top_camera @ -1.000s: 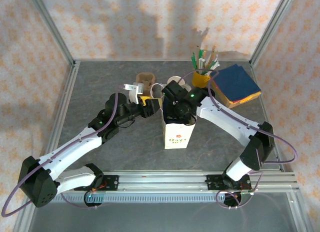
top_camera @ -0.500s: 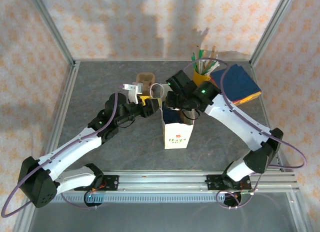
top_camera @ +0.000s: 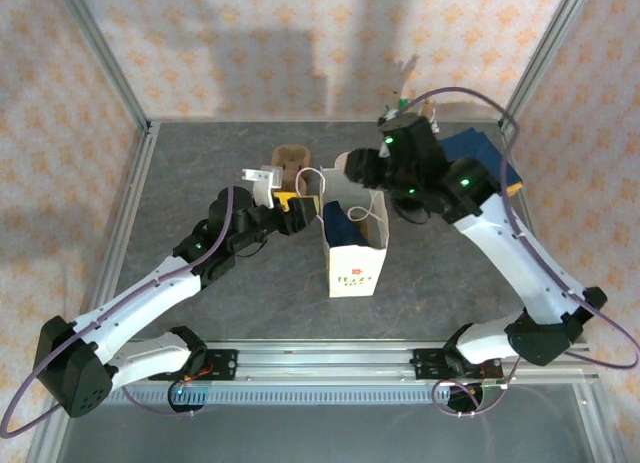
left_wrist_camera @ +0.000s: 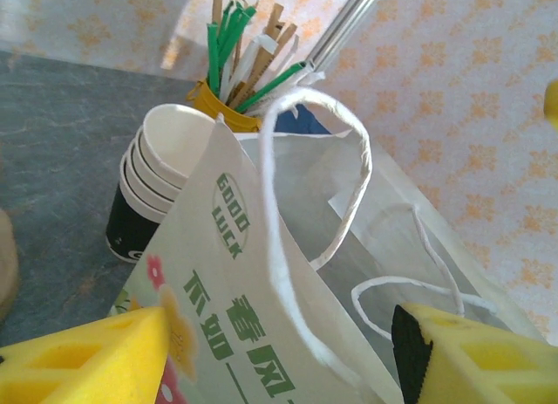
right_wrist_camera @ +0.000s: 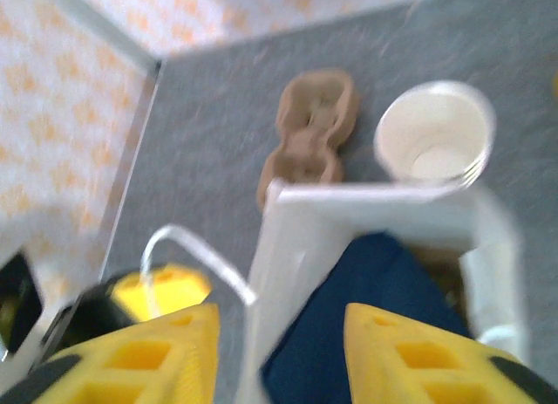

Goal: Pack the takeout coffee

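A white paper bag [top_camera: 355, 265] with green print stands open mid-table. Something dark blue [right_wrist_camera: 375, 308] lies inside it; the black-lidded takeout coffee is hidden from these views. My left gripper [top_camera: 300, 205] is open at the bag's left top edge. In the left wrist view the bag wall [left_wrist_camera: 227, 273] and its string handle [left_wrist_camera: 288, 238] pass between the spread yellow fingers of the left gripper [left_wrist_camera: 279, 352]. My right gripper [top_camera: 352, 175] hovers open and empty above the bag's back rim. From the right wrist, the right gripper [right_wrist_camera: 281, 352] looks down into the bag's mouth [right_wrist_camera: 349, 212].
A stack of lidless white cups [right_wrist_camera: 433, 133] stands just behind the bag. A brown cardboard cup carrier [top_camera: 289, 161] lies at the back left. A yellow cup of sticks and straws [left_wrist_camera: 228, 116] and a dark blue napkin pile [top_camera: 480, 155] sit at the back right.
My right arm has risen out of the bag's mouth and swung back and to the right. The left arm and the bag have stayed put.
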